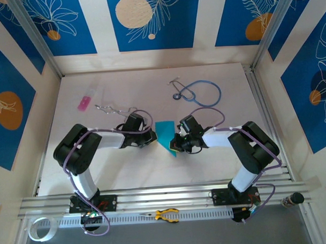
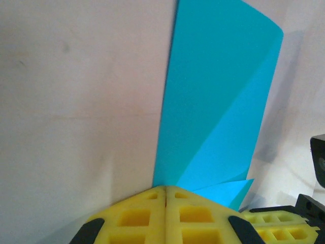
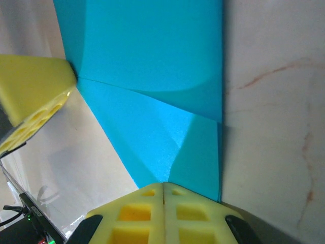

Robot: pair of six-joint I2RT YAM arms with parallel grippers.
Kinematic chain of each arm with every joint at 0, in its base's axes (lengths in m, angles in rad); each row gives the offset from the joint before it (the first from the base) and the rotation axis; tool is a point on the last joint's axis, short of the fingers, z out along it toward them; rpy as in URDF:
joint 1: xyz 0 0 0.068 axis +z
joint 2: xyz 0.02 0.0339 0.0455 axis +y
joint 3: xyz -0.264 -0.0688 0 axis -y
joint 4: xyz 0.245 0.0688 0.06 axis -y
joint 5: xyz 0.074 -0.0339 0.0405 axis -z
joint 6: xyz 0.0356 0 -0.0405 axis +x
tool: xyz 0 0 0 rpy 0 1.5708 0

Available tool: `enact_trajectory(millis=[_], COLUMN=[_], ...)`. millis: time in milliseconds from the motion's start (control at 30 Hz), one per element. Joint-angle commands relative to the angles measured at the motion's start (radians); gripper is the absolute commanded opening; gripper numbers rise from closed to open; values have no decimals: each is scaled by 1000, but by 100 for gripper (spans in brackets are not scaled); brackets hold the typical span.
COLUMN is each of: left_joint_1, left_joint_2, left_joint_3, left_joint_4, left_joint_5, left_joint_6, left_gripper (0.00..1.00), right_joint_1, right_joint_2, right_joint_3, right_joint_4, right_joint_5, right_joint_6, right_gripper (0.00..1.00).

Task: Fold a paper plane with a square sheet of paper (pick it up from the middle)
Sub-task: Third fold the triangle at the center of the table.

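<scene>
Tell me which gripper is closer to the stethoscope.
Right. The right gripper is short of the stethoscope, toward the bases; the left gripper is farther left, beyond the blue paper.

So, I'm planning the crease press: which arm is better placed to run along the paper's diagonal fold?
Left, probably: the left pincer, shut, sits where that fold ends on the square sheet of paper; the right pincer, also shut, rests at the narrow end, better for pinning.

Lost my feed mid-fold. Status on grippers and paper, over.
Left gripper and right gripper both shut, tips at opposite sides of the thin cyan-blue paper sheet. Sheet partly folded, diagonal creases showing. Blue-tubed stethoscope behind, well apart.
</scene>
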Motion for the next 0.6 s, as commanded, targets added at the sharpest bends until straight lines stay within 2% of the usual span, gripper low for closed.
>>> enact_trajectory(millis=[0,267,567], left_joint_1=[36,24,-40], left_joint_2=[-26,-99,-20], left_joint_3=[5,35,77], left_joint_4=[-104,-116,-36], left_joint_5=[-61,-12,92], left_joint_6=[56,79,92], left_gripper=[1,3,3], right_joint_1=[3,-19,-25], right_joint_2=[20,34,33], right_joint_3=[-40,-16,2], right_joint_4=[-120,-125,-136], right_joint_5=[39,-7,-8], right_joint_6=[-35,-93,-102], right_gripper=[2,2,3])
